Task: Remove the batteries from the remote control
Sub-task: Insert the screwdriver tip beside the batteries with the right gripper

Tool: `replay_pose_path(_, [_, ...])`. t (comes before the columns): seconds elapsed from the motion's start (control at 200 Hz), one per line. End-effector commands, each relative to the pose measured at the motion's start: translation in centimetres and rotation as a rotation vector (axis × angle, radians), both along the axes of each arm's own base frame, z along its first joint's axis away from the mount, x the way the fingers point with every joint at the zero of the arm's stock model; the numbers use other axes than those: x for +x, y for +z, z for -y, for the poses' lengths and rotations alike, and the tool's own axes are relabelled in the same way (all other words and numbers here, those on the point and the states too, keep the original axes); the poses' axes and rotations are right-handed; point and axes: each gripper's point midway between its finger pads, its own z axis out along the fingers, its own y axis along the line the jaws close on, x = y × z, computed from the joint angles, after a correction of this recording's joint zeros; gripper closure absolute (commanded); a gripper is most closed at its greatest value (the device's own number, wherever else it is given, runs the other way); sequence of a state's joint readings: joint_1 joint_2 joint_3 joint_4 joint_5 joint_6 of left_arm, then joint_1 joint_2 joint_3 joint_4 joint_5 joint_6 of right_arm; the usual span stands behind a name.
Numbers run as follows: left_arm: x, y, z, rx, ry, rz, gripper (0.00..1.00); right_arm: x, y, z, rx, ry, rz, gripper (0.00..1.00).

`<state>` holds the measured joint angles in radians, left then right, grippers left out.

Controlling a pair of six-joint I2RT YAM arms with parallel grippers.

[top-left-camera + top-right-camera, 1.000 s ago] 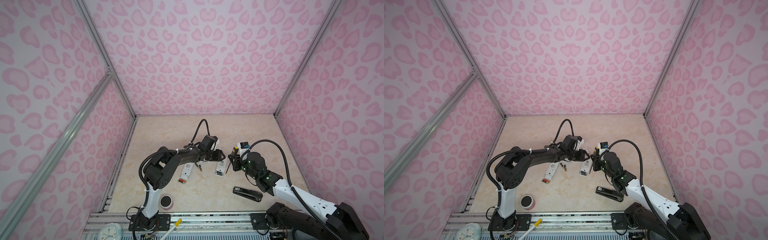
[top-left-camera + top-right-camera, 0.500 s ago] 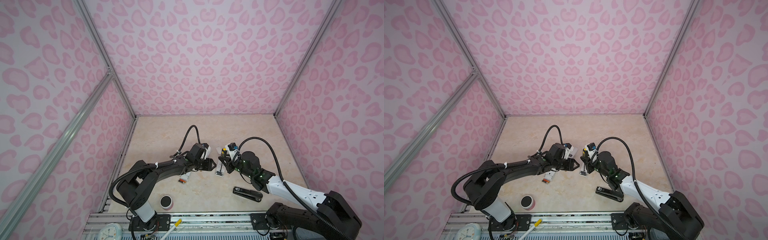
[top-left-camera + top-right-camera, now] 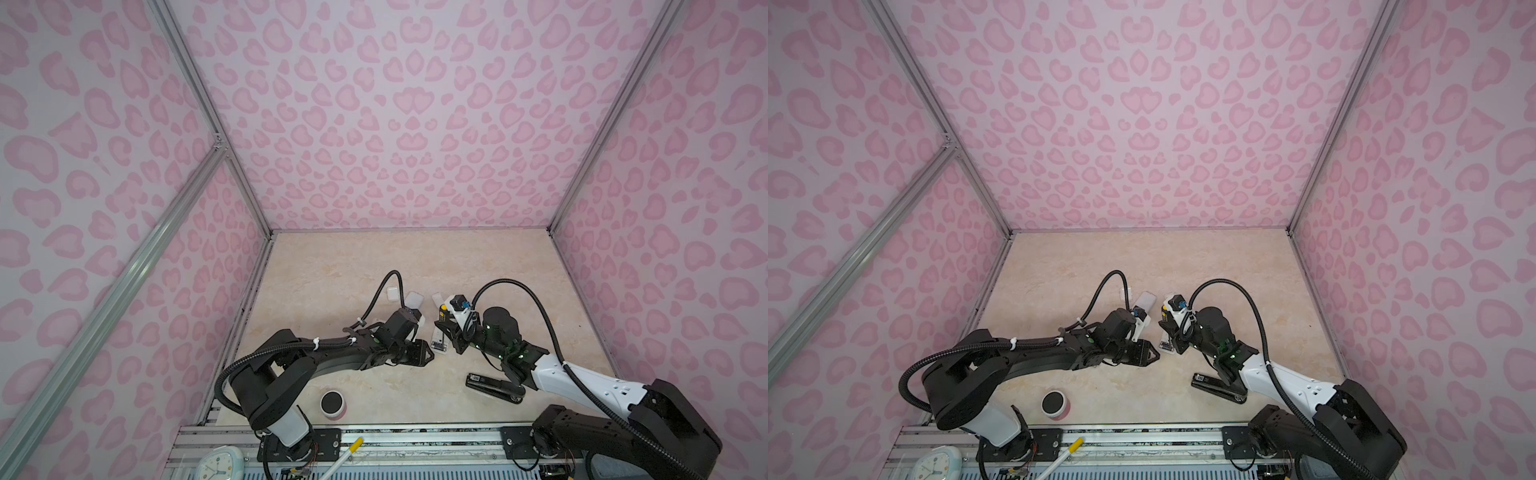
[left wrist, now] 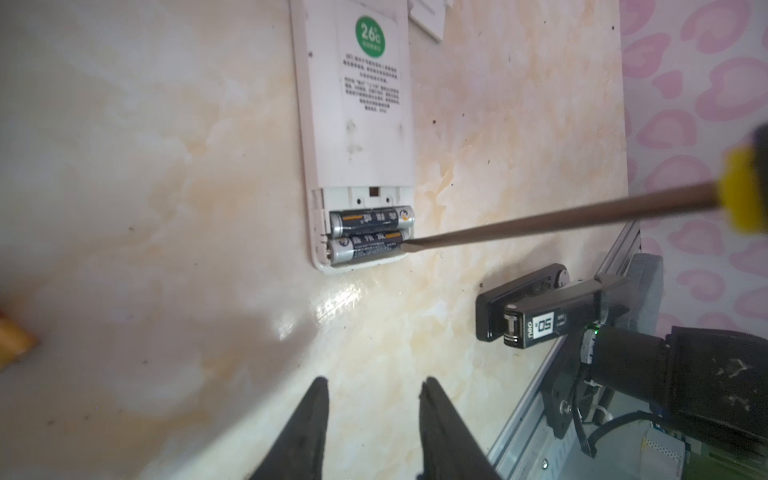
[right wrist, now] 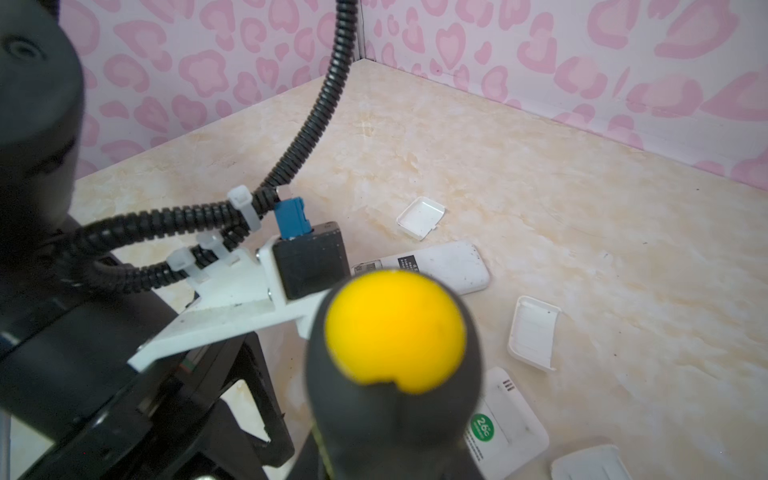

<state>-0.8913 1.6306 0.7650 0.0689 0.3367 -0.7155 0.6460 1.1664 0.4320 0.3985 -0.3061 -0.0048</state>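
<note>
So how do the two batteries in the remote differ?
The outer battery, at the end of the remote, has the screwdriver tip against it; the inner battery has not. The outer battery's gold stripe lies toward the screwdriver, the inner battery's away from it. Both are dark, seated side by side.

light: bright, even, soft (both top views) | glare: white sheen on glossy beige marble-look tabletop (image 4: 337, 302), left wrist view | shadow: broad soft grey patch there | focus: thin dark gold-banded batteries (image 4: 370, 218) sharp; yellow-capped black screwdriver (image 5: 395, 332) blurred close-up | edges: pink blotch-print walls (image 3: 1495, 311) dim slightly toward corners
</note>
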Motion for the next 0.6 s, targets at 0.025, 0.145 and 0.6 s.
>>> replay_pose_path(0.025, [-0.4, -0.6, 0.9, -0.031, -0.006, -0.041, 0.63, 0.1, 0.6, -0.3, 0.002, 0.026, 0.057, 1.0])
replay_pose_path(0.145, [-0.6, -1.5, 1.1, -0.025, -0.007, -0.064, 0.71, 0.2, 0.9, -0.2, 0.006, 0.02, 0.074, 1.0])
replay_pose_path(0.6, [0.9, -3.2, 1.4, 0.017, 0.043, -0.077, 0.8, 0.7, 2.3, 1.2, 0.037, -0.043, 0.121, 1.0])
